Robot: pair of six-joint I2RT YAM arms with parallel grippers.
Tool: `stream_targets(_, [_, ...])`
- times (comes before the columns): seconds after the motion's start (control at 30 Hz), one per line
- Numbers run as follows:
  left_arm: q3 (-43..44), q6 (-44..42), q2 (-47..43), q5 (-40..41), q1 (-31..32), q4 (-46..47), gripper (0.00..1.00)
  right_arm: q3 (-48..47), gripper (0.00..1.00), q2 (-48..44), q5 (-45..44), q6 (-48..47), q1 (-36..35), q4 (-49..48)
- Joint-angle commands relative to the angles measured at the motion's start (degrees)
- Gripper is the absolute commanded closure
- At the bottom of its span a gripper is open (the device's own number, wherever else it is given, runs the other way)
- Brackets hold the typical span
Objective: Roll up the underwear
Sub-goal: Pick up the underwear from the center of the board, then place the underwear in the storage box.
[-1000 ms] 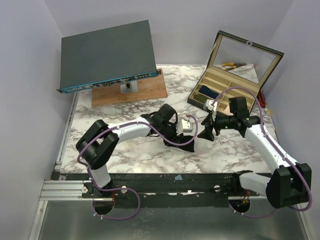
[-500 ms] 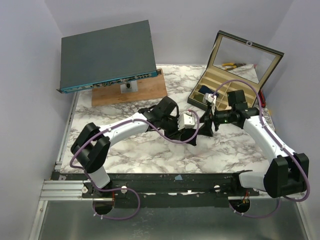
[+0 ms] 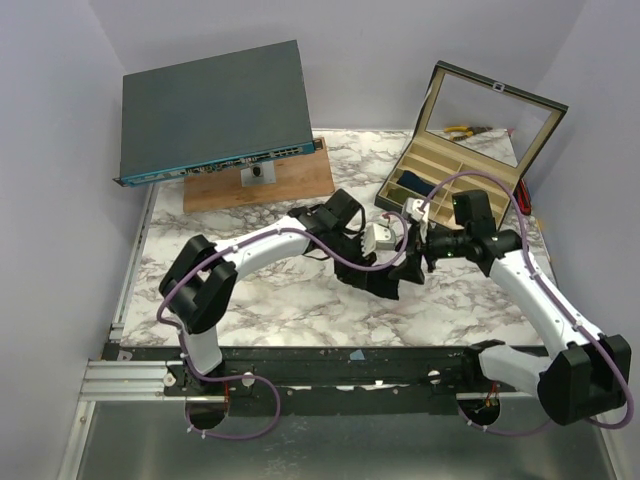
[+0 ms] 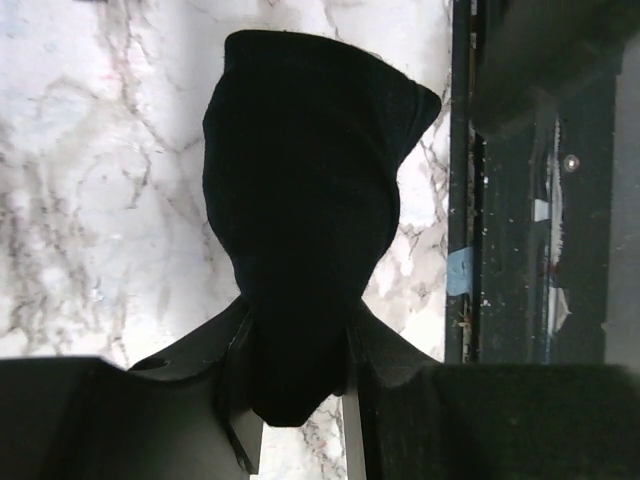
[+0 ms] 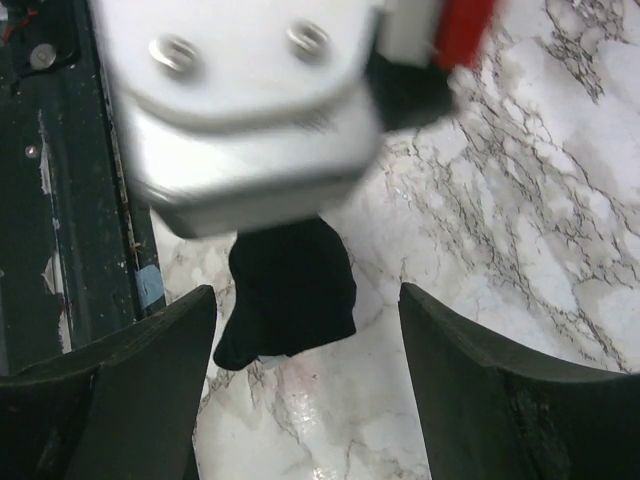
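Note:
The black underwear (image 4: 300,220) is bunched into a compact bundle and hangs from my left gripper (image 4: 295,385), whose jaws are shut on its upper end. In the top view the bundle (image 3: 385,282) is held over the marble table, right of centre. My right gripper (image 3: 418,250) is open and empty, close beside the left gripper's head. In the right wrist view the wide-apart fingers (image 5: 150,390) frame the underwear (image 5: 290,295), which hangs below the left gripper's white housing (image 5: 250,100). The waistband trim and logo are hidden.
An open compartment box (image 3: 450,170) with a raised glass lid stands at the back right, a dark blue roll (image 3: 412,184) in it. A grey network switch (image 3: 215,110) on a wooden board (image 3: 260,185) stands at the back left. The black front rail (image 4: 540,230) runs along the table's near edge.
My left gripper has lifted the underwear a little. My right gripper has stayed close beside it, shifting slightly.

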State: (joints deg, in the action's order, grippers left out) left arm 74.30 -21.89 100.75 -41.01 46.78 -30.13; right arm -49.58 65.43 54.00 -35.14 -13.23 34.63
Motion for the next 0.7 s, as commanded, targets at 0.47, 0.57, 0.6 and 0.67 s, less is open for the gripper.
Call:
stream_targets(0.47, [11.0,5.1,8.3,-16.4,-4.9,-12.4,1.0,4.1,0.24,-2.1,-13.2,1.6,-8.4,-6.6])
stream_targets(0.57, [11.6,4.9,9.0,-16.3,-4.9,-13.5,1.0,4.1,0.24,-1.8,-16.0,2.0,-10.0,-7.9])
stream_targets(0.6, [11.6,5.0,9.0,-16.1,-4.9,-13.6,1.0,4.1,0.24,-1.7,-16.9,2.0,-10.4,-8.0])
stream_targets(0.67, [11.8,5.2,9.4,-15.9,-5.0,-13.9,1.0,3.9,0.24,-1.4,-18.2,1.8,-11.4,-8.2])
